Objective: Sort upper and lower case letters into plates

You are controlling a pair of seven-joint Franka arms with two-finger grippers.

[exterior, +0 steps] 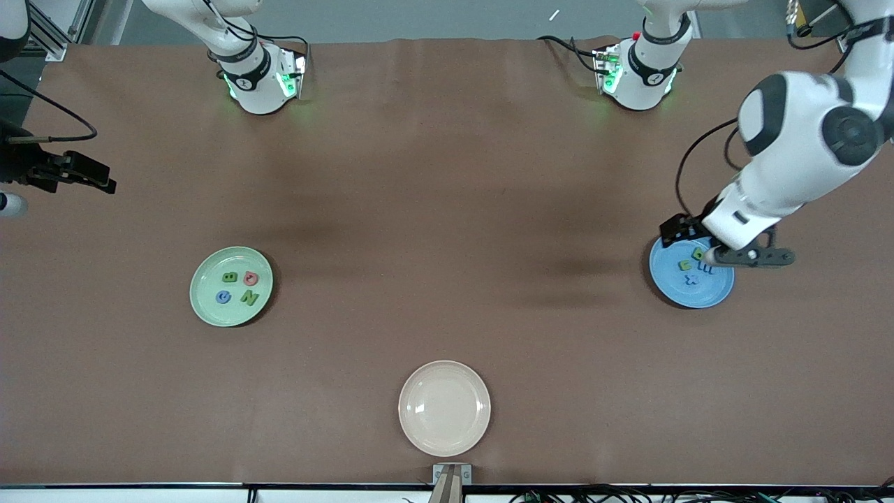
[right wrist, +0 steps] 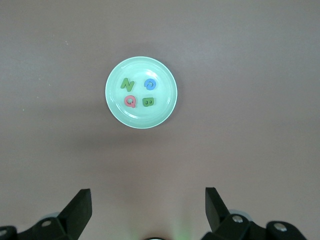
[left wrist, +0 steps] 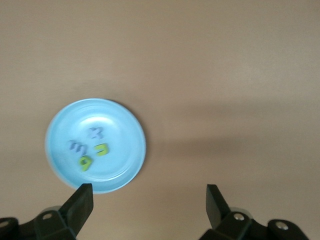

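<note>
Left end effector: fingers spread wide, nothing between them. It hangs over the edge of the blue plate at the left arm's end of the table.

Blue plate holds four small letters: two green and two pale blue, clustered near the plate's middle. In the left wrist view they are smeared; I cannot read which letters they are, nor which way their long axes run. In the front view the arm's hand covers part of the plate's rim.

Right end effector: fingers also wide apart and empty. It is high over bare table, with the pale green plate in its wrist view, well apart from the fingers. In the front view this end effector sits at the picture's edge, partly cut off.

Pale green plate holds four capitals, two by two, none touching:
- green N, strokes slanted
- blue letter, round, C or G, hard to tell
- red Q
- green B, lying on its side in the wrist view

A cream-white plate lies on the table between the two coloured plates, nearer the front camera.
</note>
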